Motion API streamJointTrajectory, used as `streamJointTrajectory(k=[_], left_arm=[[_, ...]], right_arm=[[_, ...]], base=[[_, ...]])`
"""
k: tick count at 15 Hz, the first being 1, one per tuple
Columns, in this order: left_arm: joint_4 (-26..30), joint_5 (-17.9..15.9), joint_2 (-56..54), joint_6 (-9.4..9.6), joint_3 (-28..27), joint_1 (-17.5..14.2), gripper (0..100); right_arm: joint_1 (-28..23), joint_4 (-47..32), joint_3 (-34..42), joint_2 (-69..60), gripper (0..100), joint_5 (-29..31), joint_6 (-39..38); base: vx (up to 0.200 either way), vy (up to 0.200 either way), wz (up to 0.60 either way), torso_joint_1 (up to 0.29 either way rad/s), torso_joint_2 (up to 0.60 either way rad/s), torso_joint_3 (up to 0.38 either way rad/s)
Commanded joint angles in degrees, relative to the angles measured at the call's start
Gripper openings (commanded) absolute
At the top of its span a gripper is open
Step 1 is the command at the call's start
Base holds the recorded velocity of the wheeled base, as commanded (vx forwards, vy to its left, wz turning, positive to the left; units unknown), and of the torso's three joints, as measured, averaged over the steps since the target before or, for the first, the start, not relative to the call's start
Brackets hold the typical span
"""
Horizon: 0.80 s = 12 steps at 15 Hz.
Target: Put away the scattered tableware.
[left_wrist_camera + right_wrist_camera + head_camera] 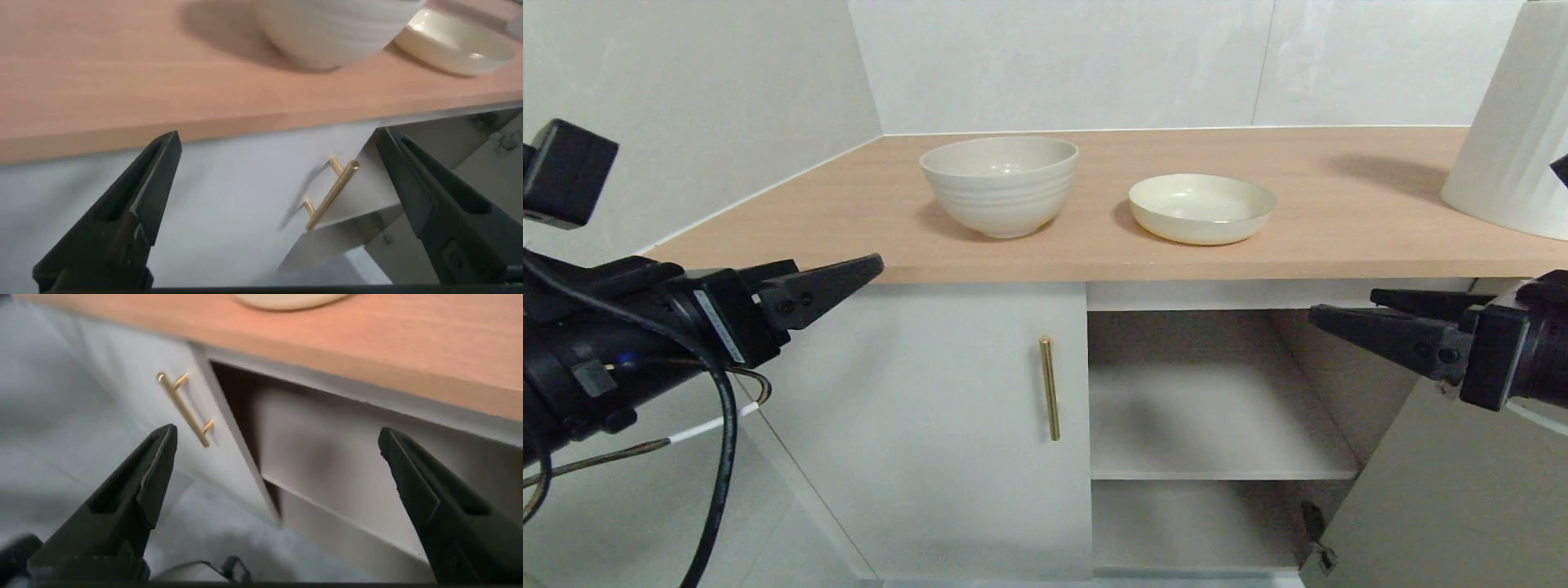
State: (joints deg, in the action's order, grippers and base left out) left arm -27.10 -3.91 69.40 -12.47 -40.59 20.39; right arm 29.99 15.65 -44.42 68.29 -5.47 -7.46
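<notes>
Bowl (999, 184) at 11 o'clock, dish (1201, 207) at 1 o'clock on the bench (1339, 220). Left claw (278, 139) and right claw (276, 433) spread, empty. Risk: smooth rims could slip from a shallow pinch and drop.

Pale tiled walls (1054, 65); wooden countertop (1339, 212); white cabinet (931, 408), right door (1462, 490) open, shelf (1217, 425) inside.

Nothing in these views can be read: no words, numbers or signs. The only label is a narrow white strip (717, 327) stuck across the black body of the left gripper (843, 273), which sits below and to the left of the wooden countertop's (1339, 220) front edge. Any print on the strip is too small to make out.
</notes>
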Motion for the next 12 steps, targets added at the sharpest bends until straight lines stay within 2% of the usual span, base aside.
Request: streamJointTrajectory(k=[1, 7, 12], left_arm=[[0.2, 0.0, -1.5, -0.01, -0.5, 0.0, 100], [2.2, -0.1, -1.6, -0.01, -0.9, 0.0, 100], [2.3, -0.2, -1.4, -0.01, -0.8, 0.1, 100]], right_arm=[[0.0, 0.2, 1.4, -1.6, 100, -0.2, 1.1], [0.0, 2.1, 2.4, -2.5, 100, -1.1, 1.9], [0.0, 2.1, 2.4, -1.3, 100, -1.1, 1.9]], base=[[0.0, 0.0, 0.0, 0.0, 0.0, 0.0], [0.0, 0.0, 0.0, 0.0, 0.0, 0.0], [0.0, 0.0, 0.0, 0.075, -0.25, -0.259]])
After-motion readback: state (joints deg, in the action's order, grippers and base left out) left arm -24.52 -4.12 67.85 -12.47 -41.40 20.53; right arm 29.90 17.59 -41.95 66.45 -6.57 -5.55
